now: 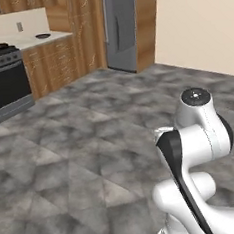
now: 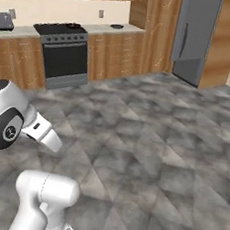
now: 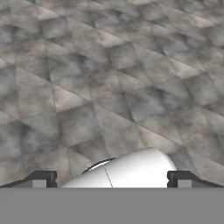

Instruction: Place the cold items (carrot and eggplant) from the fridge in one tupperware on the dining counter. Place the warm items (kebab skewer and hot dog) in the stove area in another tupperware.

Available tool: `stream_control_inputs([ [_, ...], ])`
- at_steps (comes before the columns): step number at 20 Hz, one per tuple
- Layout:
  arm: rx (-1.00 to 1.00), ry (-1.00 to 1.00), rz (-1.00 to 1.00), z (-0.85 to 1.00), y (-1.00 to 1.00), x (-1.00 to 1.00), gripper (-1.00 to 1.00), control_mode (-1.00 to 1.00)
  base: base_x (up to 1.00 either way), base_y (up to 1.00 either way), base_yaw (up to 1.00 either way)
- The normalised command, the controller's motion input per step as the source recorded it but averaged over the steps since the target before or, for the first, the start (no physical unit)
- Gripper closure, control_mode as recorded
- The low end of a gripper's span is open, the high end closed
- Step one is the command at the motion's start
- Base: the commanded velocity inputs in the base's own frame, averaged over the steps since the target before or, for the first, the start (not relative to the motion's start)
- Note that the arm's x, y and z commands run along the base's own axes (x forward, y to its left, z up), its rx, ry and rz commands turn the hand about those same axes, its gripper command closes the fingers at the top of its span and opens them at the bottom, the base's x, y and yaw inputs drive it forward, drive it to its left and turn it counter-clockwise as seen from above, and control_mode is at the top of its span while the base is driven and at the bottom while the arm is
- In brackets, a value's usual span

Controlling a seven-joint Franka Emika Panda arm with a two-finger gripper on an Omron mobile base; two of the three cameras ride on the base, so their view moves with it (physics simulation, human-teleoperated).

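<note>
Two cameras on the base look across a simulated kitchen with a grey mottled stone-tile floor [image 1: 91, 141], and a third looks down from the hand.

Taking the tall grey steel fridge [image 2: 194, 37] as the landmark, everything else lies to its left. Farthest left of it in the right base view, a small grey appliance [image 2: 3, 21] sits on a pale countertop [image 2: 18, 30]. Next toward the fridge comes a black oven range with a dark glass door [image 2: 65, 57], a dark pan [image 2: 71, 26] resting on its cooktop. Between the range and the fridge run brown wood-grain cabinets [image 2: 113, 54], and on the counter above them lies a small dark round dish [image 2: 117, 26]. The fridge door is closed, so the carrot and eggplant cannot be seen, and the kebab skewer and hot dog cannot be made out around the range at this size.

A white robot arm with dark joints [image 1: 197, 147] rises in the foreground, folded over open floor, well apart from the fridge and the range.

From the hand camera, the two-finger gripper [image 3: 111, 179] points down at bare tiles. Its two dark fingertips [image 3: 41, 179] stand far apart, spread as wide as they go, with nothing between them.
</note>
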Motion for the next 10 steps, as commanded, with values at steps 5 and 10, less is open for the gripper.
stream_control_inputs([
  [5,0.0,0.0,0.0,0.0,0.0,0.0,-1.0,1.0,1.0,-0.03,0.34],
  [10,0.0,0.0,0.0,0.0,0.0,0.0,-1.0,1.0,1.0,-0.01,0.35],
])
